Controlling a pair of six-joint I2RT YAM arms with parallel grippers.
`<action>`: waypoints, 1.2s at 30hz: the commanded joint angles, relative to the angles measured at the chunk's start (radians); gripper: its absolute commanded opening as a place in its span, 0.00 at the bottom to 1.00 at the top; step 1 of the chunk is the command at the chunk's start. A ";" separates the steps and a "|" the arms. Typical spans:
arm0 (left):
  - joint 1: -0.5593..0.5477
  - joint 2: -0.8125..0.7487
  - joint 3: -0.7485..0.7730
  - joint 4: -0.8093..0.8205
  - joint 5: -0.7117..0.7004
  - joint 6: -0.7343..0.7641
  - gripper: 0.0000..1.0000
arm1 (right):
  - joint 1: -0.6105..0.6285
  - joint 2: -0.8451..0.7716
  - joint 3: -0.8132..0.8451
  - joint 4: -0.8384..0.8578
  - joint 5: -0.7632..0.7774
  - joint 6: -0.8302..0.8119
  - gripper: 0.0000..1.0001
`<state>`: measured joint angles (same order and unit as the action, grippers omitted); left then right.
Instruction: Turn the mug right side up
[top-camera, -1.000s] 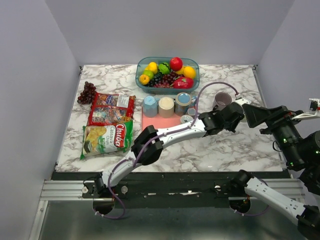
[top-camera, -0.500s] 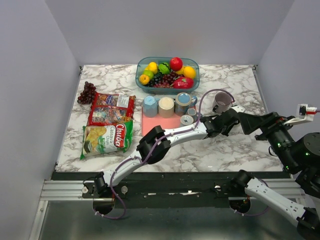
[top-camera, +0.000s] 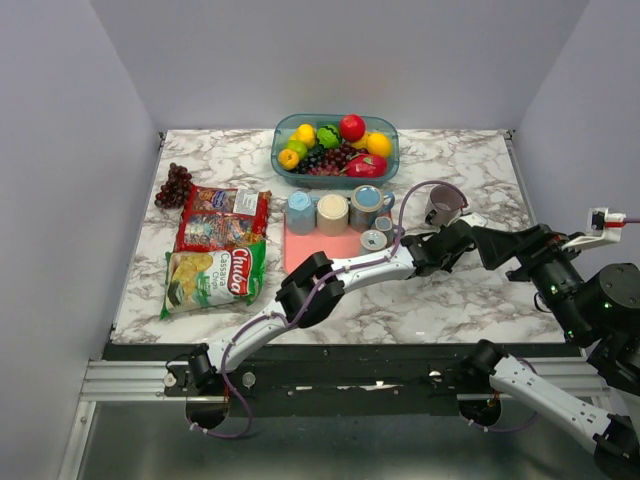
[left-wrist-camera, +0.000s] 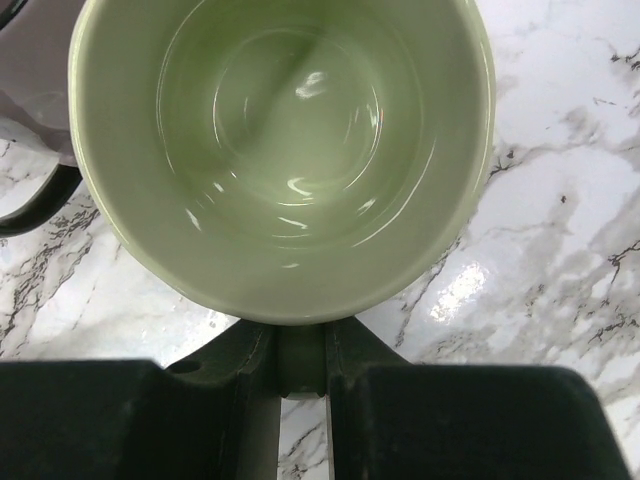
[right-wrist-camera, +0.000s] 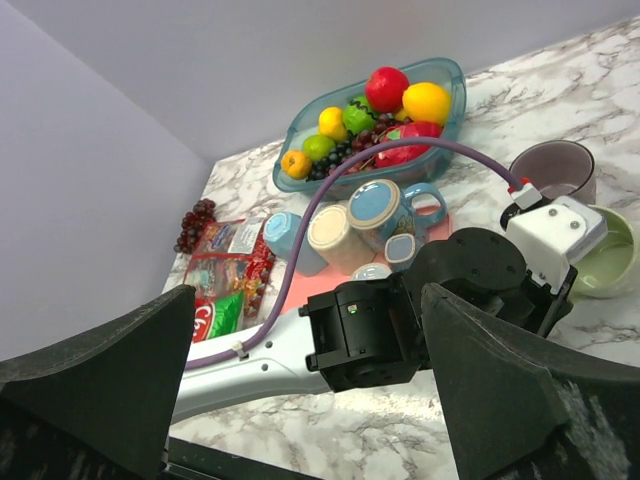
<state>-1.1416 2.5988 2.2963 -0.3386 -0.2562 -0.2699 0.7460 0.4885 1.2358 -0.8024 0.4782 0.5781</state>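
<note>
Left pincer (left-wrist-camera: 300, 365) nips mug (left-wrist-camera: 280, 150) at frame bottom; right pincer (right-wrist-camera: 300, 400) gapes, empty. We judge glazed ceramic: stiff, slick, breakable.

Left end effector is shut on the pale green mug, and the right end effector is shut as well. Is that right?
Not quite. The left end effector is shut on the pale green mug, but the right end effector is open. The right wrist view shows its two fingers spread wide apart.
</note>
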 joint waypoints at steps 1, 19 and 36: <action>0.003 -0.003 0.032 0.032 -0.049 0.018 0.00 | 0.001 0.015 -0.004 0.000 -0.003 0.005 1.00; 0.003 -0.068 -0.021 0.116 -0.020 0.011 0.56 | 0.001 0.035 -0.002 -0.006 -0.004 0.005 1.00; -0.017 -0.722 -0.890 0.444 0.035 -0.044 0.99 | 0.001 0.252 0.074 -0.006 0.075 -0.055 1.00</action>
<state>-1.1439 2.0663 1.5875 -0.0223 -0.2222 -0.2897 0.7460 0.6689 1.2736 -0.8116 0.4953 0.5480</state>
